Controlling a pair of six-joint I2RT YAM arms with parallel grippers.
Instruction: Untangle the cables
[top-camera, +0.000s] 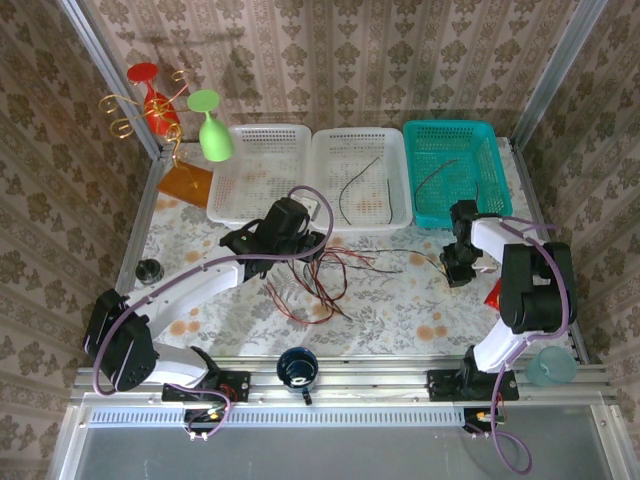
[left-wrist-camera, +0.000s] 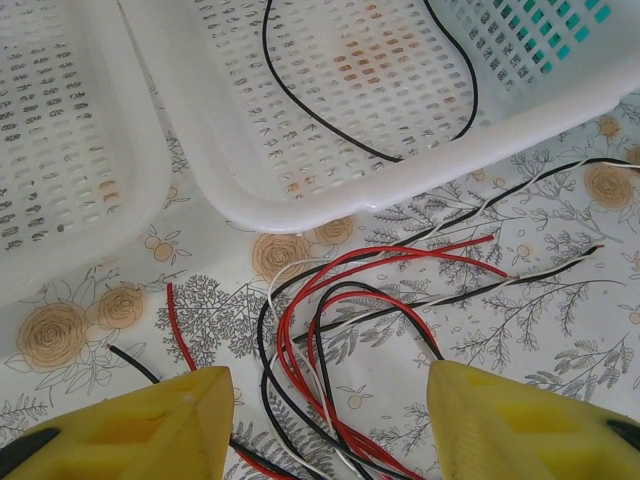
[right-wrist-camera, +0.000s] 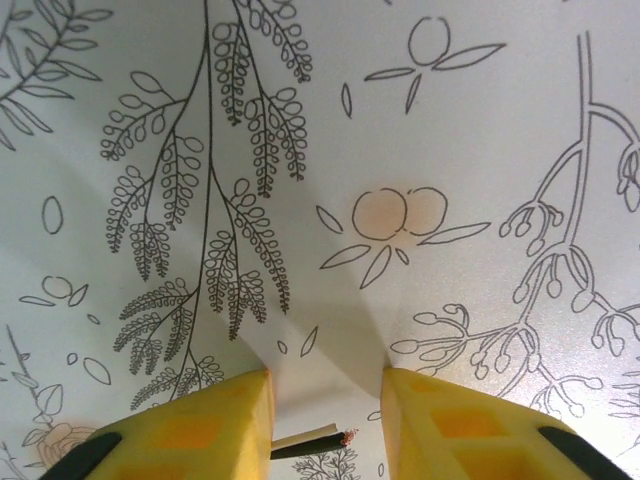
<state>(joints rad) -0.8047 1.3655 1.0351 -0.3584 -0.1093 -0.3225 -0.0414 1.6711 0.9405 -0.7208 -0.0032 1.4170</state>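
Cables (left-wrist-camera: 300, 380): loose knot of red, black and white wires on the bench (top-camera: 400, 310), centre of the top view. Strands trail off toward 3 o'clock.

Left end effector (left-wrist-camera: 330, 375): jaws spread wide and gripping nothing. It is parked well above the knot, with the loops running between the two fingers. Judged a staging pose, placed to pin or catch the bundle while the other arm draws a strand clear.

Right end effector (right-wrist-camera: 325, 375): low over the bench at the 3 o'clock end of the trailing strands. Jaws stand apart, with a gap only on the right of a dark wire tip (right-wrist-camera: 315, 440) that shows bare copper. No pinch is visible. Taking a free end makes sense, since it slides out of the loops with the least snagging.

At 12 o'clock, one black wire (left-wrist-camera: 390, 158) lies alone in the middle white basket (top-camera: 360, 222), and another (top-camera: 435, 175) lies in the teal basket (top-camera: 455, 124). These are probably drop-off bins for freed wires.

Unclear:
- The wire tip's run is hidden behind the left finger in the right wrist view, so I cannot tell which strand it belongs to.
- The crossings in the knot are too fine to trace.
- The lower loops leave the left wrist view between the fingers.
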